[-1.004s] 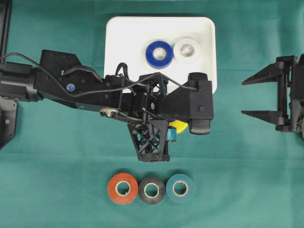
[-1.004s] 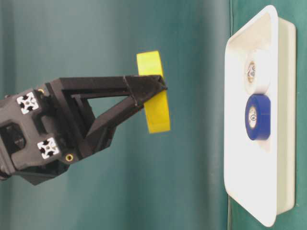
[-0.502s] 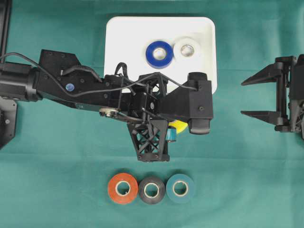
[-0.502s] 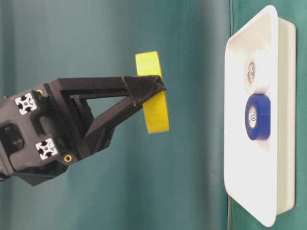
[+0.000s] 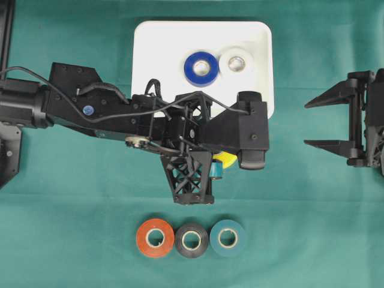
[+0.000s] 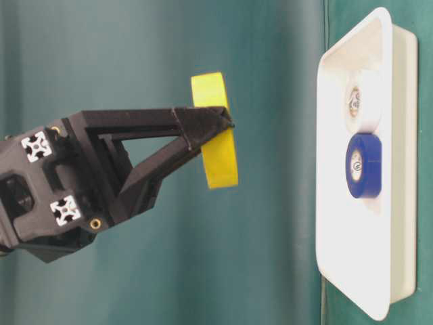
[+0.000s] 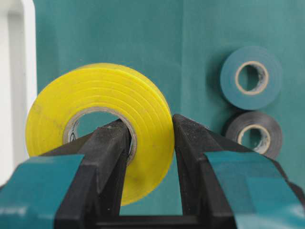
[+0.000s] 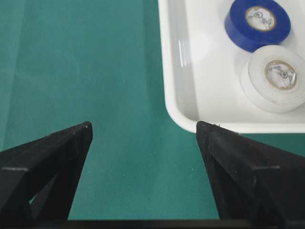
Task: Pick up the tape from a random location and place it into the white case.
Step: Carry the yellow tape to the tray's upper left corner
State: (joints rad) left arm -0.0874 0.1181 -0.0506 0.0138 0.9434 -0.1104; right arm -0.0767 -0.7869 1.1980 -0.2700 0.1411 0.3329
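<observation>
The left gripper (image 7: 150,143) is clamped on the yellow tape roll (image 7: 102,126), one finger through the roll's hole and the other against its outer face, so the roll stands on edge between them. Seen from table level, the yellow roll (image 6: 214,128) hangs in the air off the green cloth (image 5: 312,228), clear of the white case (image 6: 352,237) and apart from it. From overhead only a sliver of the yellow roll (image 5: 226,159) shows under the arm's black housing, just below the lower edge of the white case (image 5: 156,54).

Inside the white case lie a blue roll (image 5: 201,68) and a white roll (image 5: 236,63), flat, side by side and touching, near the case's upper right part.

Below the white case, well apart from it, three rolls lie flat in a row on the green cloth: an orange roll (image 5: 155,237), a black roll (image 5: 191,240) and a teal roll (image 5: 227,238), each touching its neighbour.

The right gripper (image 5: 327,123) sits to the right of the white case with its fingers spread wide and nothing between them; its own camera shows the case's corner (image 8: 178,114) just beyond the fingertips.
</observation>
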